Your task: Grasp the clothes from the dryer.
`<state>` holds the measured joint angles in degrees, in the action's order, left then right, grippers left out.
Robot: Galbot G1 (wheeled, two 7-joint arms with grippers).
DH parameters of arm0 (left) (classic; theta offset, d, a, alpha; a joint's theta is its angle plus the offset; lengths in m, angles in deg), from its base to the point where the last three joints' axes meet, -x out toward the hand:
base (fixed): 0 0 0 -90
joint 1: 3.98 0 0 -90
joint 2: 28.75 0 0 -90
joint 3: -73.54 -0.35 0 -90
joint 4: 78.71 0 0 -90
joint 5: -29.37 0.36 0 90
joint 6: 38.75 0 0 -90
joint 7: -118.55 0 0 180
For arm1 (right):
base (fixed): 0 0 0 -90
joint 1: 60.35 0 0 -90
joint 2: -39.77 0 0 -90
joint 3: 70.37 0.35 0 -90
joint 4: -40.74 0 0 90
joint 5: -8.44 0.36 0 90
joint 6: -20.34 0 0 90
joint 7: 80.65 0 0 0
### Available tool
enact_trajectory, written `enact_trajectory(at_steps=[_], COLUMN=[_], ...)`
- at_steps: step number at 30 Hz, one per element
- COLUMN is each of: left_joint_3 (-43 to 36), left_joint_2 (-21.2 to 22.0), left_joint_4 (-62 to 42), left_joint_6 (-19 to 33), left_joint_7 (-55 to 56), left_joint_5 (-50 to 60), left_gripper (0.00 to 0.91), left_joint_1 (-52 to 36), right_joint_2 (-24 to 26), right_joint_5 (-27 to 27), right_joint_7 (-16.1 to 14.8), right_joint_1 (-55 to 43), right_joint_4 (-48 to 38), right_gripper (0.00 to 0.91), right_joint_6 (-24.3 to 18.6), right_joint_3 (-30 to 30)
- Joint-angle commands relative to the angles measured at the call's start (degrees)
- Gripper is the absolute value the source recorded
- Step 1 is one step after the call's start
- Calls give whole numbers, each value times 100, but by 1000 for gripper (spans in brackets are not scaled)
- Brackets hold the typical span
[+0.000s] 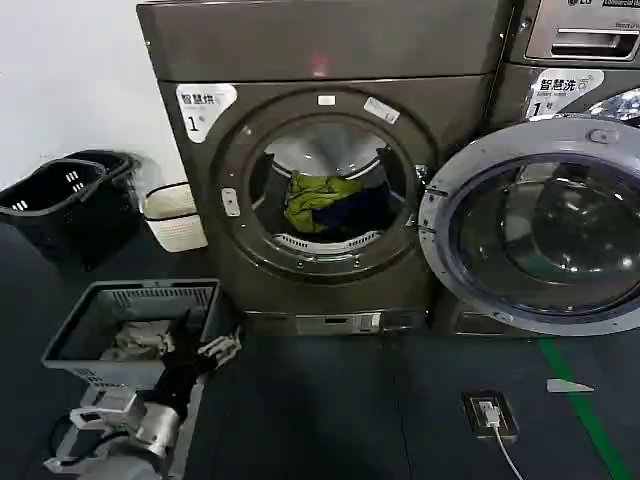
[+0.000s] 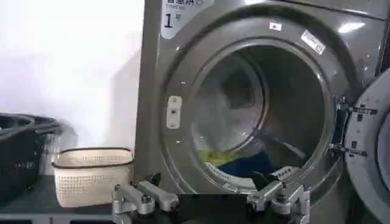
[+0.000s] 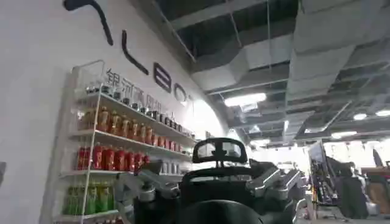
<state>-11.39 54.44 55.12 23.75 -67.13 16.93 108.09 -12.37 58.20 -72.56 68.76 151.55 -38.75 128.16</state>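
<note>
The clothes (image 1: 322, 203) lie inside the drum of the dryer (image 1: 330, 150), whose door (image 1: 540, 225) hangs wide. The left gripper (image 1: 208, 355) hovers empty, fingers spread, over a grey basket (image 1: 100, 320) holding a pale cloth (image 1: 140, 342).

Colours I'm seeing around the bronze-grey dryer (image 1: 330, 190)

I'm looking at lime yellow-green and dark navy clothes (image 1: 325, 203) lying inside the dryer's porthole, under a small pink light glowing on its top panel and beside a white "1" label with dark characters. Left of the dryer, a cream perforated basket (image 1: 175, 215) with a dark rim is sitting next to black baskets (image 1: 70, 205); in front of the dryer, a grey crate (image 1: 135, 325) is holding whitish-beige cloth. I'm seeing my left gripper (image 1: 205, 355) showing silver and black. A green stripe (image 1: 580, 405) is crossing the dark floor right of the dryer.
</note>
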Motion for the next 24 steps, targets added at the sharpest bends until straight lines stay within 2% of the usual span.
enact_trajectory(at_steps=[1,3,24], left_joint_3=[-4,-6,-28], left_joint_2=[-4,-9,-24], left_joint_4=[2,5,35], left_joint_6=[-35,-38,-62], left_joint_7=[-8,-10,-45], left_joint_5=[-38,-40,-16], left_gripper=[907,907,907], left_joint_1=[-12,-26,-11], right_joint_2=[6,-2,-25], right_joint_5=[105,134,144], right_joint_7=[-18,-90,-40], right_joint_1=[8,3,-21], right_joint_4=[-13,-11,-7], right_gripper=[907,907,907], right_joint_6=[-146,-158,-177], right_joint_3=[13,13,67])
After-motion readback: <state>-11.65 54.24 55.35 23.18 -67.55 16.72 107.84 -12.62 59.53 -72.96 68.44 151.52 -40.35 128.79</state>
